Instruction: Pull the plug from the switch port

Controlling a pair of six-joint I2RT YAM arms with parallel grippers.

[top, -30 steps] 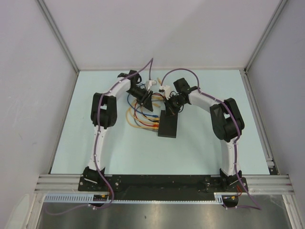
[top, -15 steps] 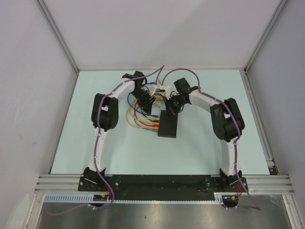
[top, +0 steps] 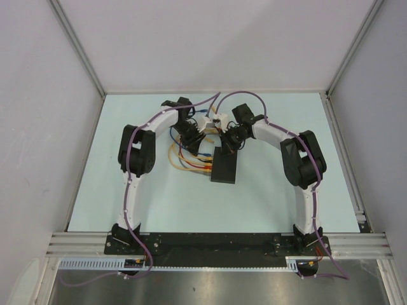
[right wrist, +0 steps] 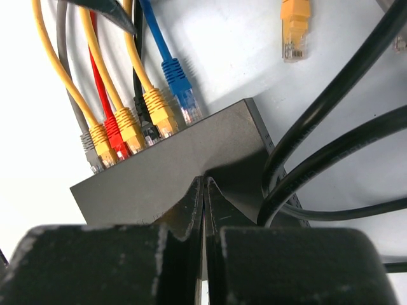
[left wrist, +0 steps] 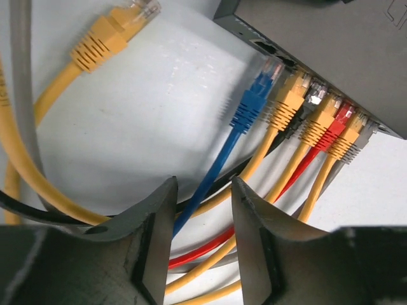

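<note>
Switch: flat matte-black box (top: 224, 166) lying on the counter (top: 114, 190); everything below is placed rel. to it.
Port edge: long side facing the L arm. Row of plugs (left wrist: 318, 121) sits there: blue, yellow, black, yellow, red, yellow, grey.
Blue plug (left wrist: 254, 105): end of the row, one port in from the switch's corner. Its clear tip shows more than the neighbours' do, so prob. backed out or barely seated. Can't tell for sure.
L gripper (left wrist: 203, 187): off the port edge, back from the plugs. Jaws apart, gap wider than any cable, clamped on nothing.
Blue cable (left wrist: 210, 171): runs from the switch straight between the L jaws. Prob. why the gripper sits there: closing + pulling would go straight out along the port axis.
R gripper (right wrist: 203, 184): on top of the switch, toward the side opp. the ports. Jaws together w/ nothing between, tips down on the lid. Judged reason: pins the box so it won't slide when the plug is tugged.
Loose yellow plug (left wrist: 111, 32): on the counter past the blue-plug corner of the switch, in no port.
Writing: faint mark at the lid's corner in L wrist view, cut off + unreadable. No brand or port labels legible.
Stage: brace set, blue cable lined up, grip not yet made.
</note>
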